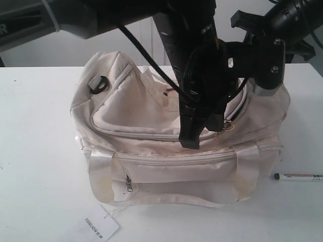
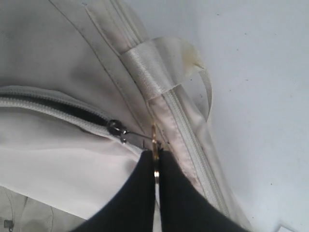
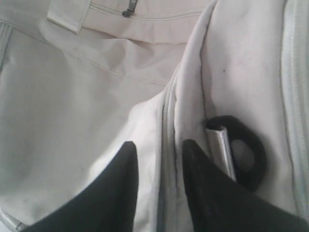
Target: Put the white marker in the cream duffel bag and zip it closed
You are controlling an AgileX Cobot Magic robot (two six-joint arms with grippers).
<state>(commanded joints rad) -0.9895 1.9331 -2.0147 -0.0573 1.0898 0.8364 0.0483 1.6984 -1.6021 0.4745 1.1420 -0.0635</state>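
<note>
Currently the white marker (image 1: 298, 177) lies flat on the white table (image 1: 40, 151), just off the right end of the cream duffel bag (image 1: 166, 151). It is outside the bag, dark cap end toward it, with neither gripper near. The left gripper (image 2: 156, 155) reaches across the bag top, fingers together and pinched on the gold ring pull (image 2: 154, 137). The zipper slider (image 2: 117, 129) sits just beside the tips with a dark open gap in the top zip behind it, so the bag is partly unzipped. The right gripper (image 3: 159, 147) has its fingers apart, with a ridge of cream fabric and zip seam standing between them, not squeezed. A black end ring (image 3: 259, 150) is just beside one finger. From the outside camera, the left arm and its black cable (image 1: 146, 55) cover the middle of the top zip and hide the right fingers. A webbing handle (image 1: 101, 169) droops over the front, and a hang tag (image 1: 98, 227) lies on the table in front of the bag.
</note>
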